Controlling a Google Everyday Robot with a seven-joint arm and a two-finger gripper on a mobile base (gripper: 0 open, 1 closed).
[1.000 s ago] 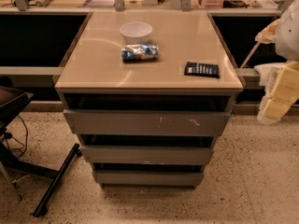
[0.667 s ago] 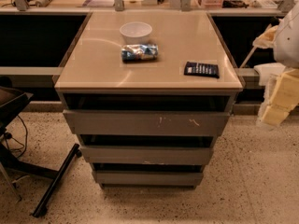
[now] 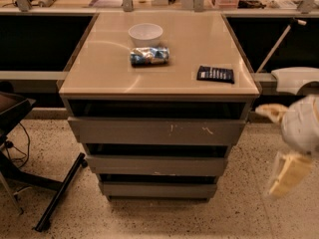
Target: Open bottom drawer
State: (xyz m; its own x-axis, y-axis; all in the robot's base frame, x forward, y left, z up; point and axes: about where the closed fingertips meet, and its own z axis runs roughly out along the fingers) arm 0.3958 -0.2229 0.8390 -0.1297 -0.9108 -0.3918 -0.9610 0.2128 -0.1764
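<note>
the gripper [image 3: 266, 152] hangs at the right edge of the view, beside the drawer cabinet [image 3: 159, 86] and clear of it, touching nothing. its two pale fingers [image 3: 288, 176] stand well apart, one pointing up and left toward the cabinet's top corner, the other pointing down toward the speckled floor [image 3: 149, 218]. nothing is held between them.

the bottom drawer [image 3: 158, 189] is the lowest of three grey fronts, a plain narrow panel just above the floor with a dark gap over it. it lies to the left of the gripper and lower; the lower finger's tip comes down to about the drawer's level in the view, but off to the side, past the cabinet's right edge. above the bottom drawer sit the middle drawer [image 3: 158, 165] and the top drawer [image 3: 158, 131], whose front bears pale scratch marks.

on the cabinet's smooth beige top stand a white bowl [image 3: 145, 34], a blue and silver drink can lying on its side just in front of it, and a flat dark packet [image 3: 215, 74] near the right edge. a black chair base [image 3: 59, 195] reaches across the floor at left.
</note>
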